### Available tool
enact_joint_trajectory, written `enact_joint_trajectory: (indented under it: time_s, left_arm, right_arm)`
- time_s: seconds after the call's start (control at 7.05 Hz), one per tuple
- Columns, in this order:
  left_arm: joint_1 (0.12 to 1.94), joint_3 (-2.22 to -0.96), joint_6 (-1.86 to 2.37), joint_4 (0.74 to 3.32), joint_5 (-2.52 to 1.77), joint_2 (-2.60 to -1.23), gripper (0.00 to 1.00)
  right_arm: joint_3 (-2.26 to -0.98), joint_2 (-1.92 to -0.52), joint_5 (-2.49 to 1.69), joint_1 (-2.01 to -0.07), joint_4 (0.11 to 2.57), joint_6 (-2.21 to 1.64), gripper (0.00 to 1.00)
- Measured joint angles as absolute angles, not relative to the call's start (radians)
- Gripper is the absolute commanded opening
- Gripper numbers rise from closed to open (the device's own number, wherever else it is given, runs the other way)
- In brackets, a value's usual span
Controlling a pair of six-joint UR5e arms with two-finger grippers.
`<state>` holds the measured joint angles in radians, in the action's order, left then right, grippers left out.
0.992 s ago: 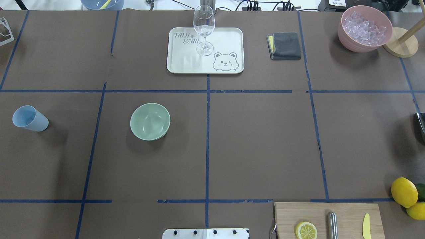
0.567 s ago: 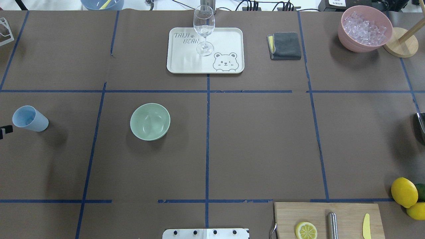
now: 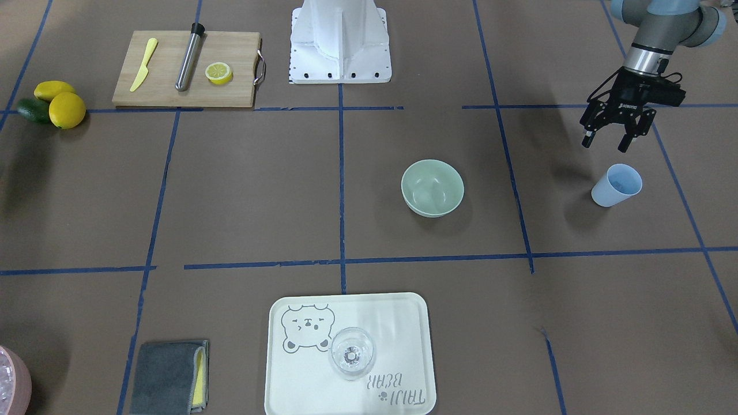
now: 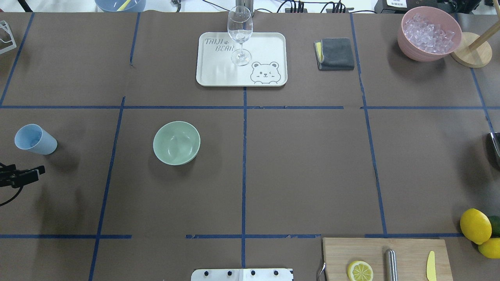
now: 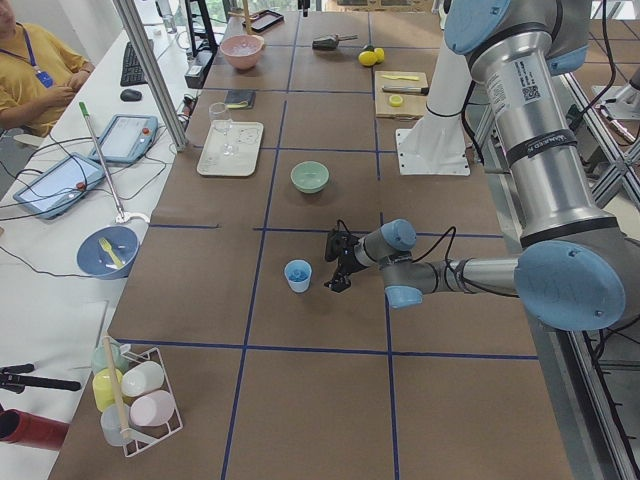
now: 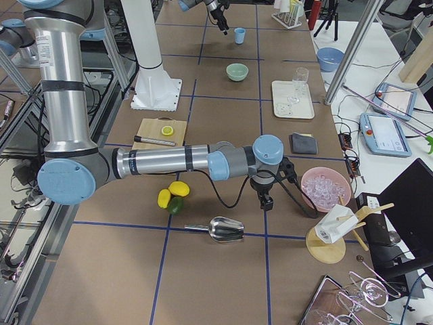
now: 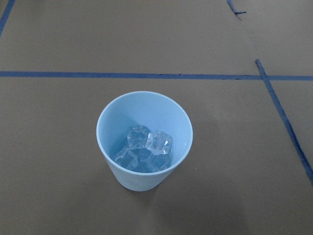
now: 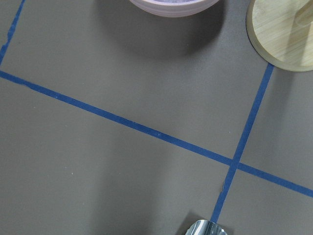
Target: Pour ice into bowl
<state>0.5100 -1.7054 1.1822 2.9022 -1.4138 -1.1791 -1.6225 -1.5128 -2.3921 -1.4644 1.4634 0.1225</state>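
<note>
the left gripper (image 3: pixel 604 144) hovers near the blue cup (image 3: pixel 616 185) of ice (image 7: pixel 144 149), jaws apart, empty. the bowl (image 3: pixel 432 187) stands well apart. the right gripper (image 6: pixel 266 202) is open.

I'm looking down on the brown table (image 8: pixel 98 186), blue tape (image 8: pixel 146 129) crossing it, pink bowl (image 8: pixel 171 6) up top, wooden base (image 8: pixel 281 39) top right, metal scoop (image 8: pixel 205 228) tip at the bottom.
</note>
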Motion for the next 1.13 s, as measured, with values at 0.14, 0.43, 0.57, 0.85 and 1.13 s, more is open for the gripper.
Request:
enact_joint_trajectory:
  time_s: [0.14,0.43,0.57,0.85,1.13]
  left_arm:
    - [0.503,-1.659,1.151,2.903,-1.408,-1.225,1.0]
    - [0.529,-1.624,1.038,2.908,-1.41,-1.262,1.0]
    - [0.554,-1.613,1.004,2.908,-1.41,-1.267,1.0]
    - [0.602,-1.592,0.96,2.906,-1.407,-1.279,1.0]
    - [0.625,-1.55,0.952,2.905,-1.405,-1.326,1.0]
  right_arm:
    - [-1.623,-1.512,-2.394,-1.465,1.463,0.121,1.0]
    - [-1.623,-1.512,-2.396,-1.465,1.463,0.12,1.0]
    - [-1.624,-1.512,-2.396,-1.465,1.463,0.12,1.0]
    - [-1.624,-1.511,-2.394,-1.465,1.463,0.12,1.0]
    - [-1.623,-1.51,-2.392,-1.467,1.463,0.12,1.0]
